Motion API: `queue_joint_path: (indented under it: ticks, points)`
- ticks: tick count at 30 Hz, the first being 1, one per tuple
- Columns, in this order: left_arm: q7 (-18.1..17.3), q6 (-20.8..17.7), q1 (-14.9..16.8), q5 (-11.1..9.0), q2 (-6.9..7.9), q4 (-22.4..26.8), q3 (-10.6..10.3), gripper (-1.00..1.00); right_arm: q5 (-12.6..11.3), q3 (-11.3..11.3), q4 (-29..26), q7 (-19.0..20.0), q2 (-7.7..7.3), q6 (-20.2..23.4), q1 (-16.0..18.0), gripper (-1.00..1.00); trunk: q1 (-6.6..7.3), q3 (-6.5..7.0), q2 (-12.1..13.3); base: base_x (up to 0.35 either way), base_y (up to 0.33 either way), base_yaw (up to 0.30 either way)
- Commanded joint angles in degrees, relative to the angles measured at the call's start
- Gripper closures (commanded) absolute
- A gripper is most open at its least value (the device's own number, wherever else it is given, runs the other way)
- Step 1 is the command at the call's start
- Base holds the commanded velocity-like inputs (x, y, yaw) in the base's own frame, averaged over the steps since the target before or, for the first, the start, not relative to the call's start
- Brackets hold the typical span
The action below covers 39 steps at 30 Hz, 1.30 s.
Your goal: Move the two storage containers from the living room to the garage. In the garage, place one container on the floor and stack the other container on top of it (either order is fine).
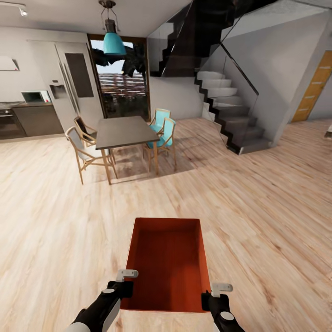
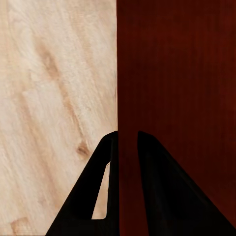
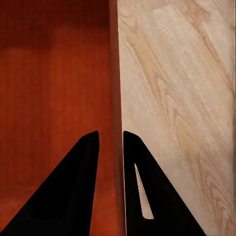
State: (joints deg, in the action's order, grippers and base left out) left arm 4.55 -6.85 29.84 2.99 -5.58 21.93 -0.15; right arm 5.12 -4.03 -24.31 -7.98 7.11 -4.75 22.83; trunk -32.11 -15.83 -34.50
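Note:
I carry one orange-red open-top storage container (image 1: 168,263) in front of me, above the light wood plank floor. My left gripper (image 1: 121,288) is shut on its left wall near the close corner, and the left wrist view has that gripper (image 2: 127,133) pinching the thin wall, one finger inside the storage container (image 2: 177,73). My right gripper (image 1: 211,299) is shut on the right wall; in the right wrist view this gripper (image 3: 110,132) straddles the rim of the storage container (image 3: 54,83). The container is empty.
Ahead on the left stand a dark dining table (image 1: 124,131) with wooden and teal chairs (image 1: 162,133). A staircase (image 1: 230,115) rises at the right, a wooden door (image 1: 316,87) beyond it. Kitchen units (image 1: 32,117) line the far left wall.

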Motion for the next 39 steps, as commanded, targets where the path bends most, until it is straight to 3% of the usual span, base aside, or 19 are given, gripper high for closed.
queue_joint_path:
  ticks: [1, 39]
  points:
    - [0.0, -0.4, 0.0, -0.1, -0.93, 0.3, -0.6, 1.00, 0.2, -0.3, 0.2, 0.0, 0.09, 2.5, 0.0, 1.00, -0.05, -0.07, -0.1, 0.326, 0.000, -0.282]
    - [-0.3, -0.2, 0.0, -0.2, -0.93, 0.1, -0.6, 1.00, 0.2, -0.3, 0.2, 0.0, -0.08, 2.5, 0.0, 1.00, -0.05, -0.07, -0.1, 0.325, 0.000, -0.249]
